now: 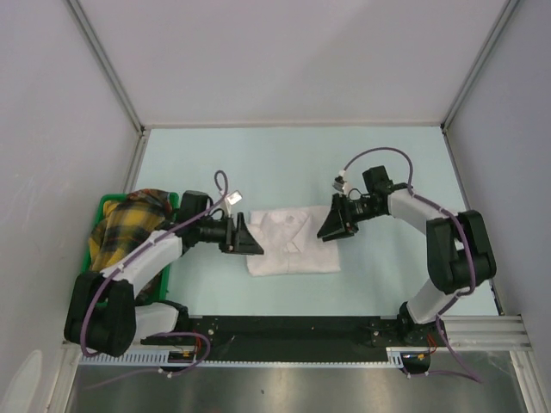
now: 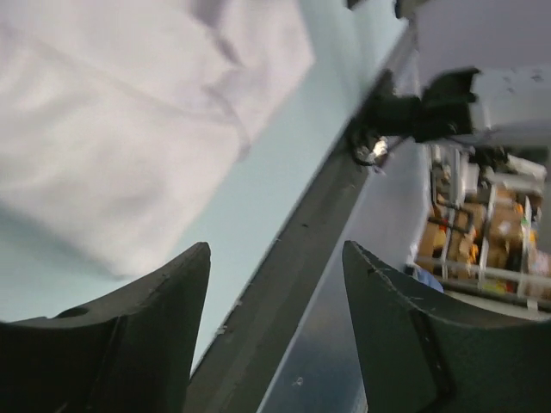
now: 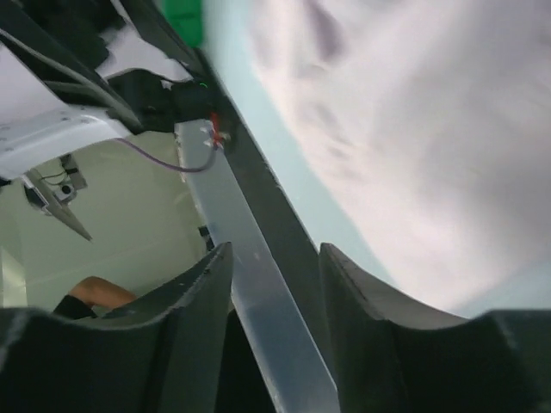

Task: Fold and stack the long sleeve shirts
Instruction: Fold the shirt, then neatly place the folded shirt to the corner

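When viewed from overhead, shows one long sleeve shirt (image 1: 293, 245) folded into a small white rectangle near the middle of the pale blue table (image 1: 258, 163), wrinkled and lying flat. Hemmed in from two sides: at its 9 o'clock edge by the left gripper (image 1: 251, 237), at its 2 o'clock corner by the right gripper (image 1: 331, 225), both pointing inward at the cloth. Cannot tell from above whether either touches it. Through the left wrist camera, finds the left gripper (image 2: 275, 258) with fingers (image 2: 129, 344) spread wide and clamped on nothing, only bare table and a dark rail (image 2: 284, 284) framed in the gap, and the shirt (image 2: 129, 129) out past the fingertips toward 11 o'clock. Through the right wrist camera, finds the right gripper (image 3: 275, 254) likewise parted, though by a narrower gap, and holding nothing, with the shirt (image 3: 413, 129) blurred and filling the view toward 1 o'clock. Off at 9 o'clock of the table, beside the left arm, has a green basket (image 1: 107, 203) filled with a yellow and dark plaid cloth (image 1: 129, 224), well apart from the shirt.
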Controlling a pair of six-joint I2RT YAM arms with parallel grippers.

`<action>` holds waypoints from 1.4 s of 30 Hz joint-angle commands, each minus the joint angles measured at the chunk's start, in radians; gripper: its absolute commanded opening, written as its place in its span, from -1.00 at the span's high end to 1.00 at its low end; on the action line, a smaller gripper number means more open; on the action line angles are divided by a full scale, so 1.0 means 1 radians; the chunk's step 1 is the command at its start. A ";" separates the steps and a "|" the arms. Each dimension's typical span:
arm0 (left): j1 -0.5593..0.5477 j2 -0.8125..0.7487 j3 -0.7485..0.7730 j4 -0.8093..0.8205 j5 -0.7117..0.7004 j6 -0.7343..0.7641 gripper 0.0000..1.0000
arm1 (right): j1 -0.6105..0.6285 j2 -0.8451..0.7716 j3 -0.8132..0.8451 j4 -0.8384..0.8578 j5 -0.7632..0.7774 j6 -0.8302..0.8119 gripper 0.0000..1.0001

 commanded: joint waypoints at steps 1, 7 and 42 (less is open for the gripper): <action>-0.151 0.078 -0.044 0.296 0.096 -0.183 -0.40 | 0.138 -0.047 -0.079 0.358 -0.100 0.275 -0.11; -0.112 0.378 -0.011 0.362 0.000 -0.215 -0.43 | 0.174 0.164 -0.179 0.547 -0.073 0.358 -0.31; 0.266 0.093 -0.004 -0.057 -0.255 -0.142 -0.69 | 0.916 0.097 0.079 0.602 0.925 -0.516 0.34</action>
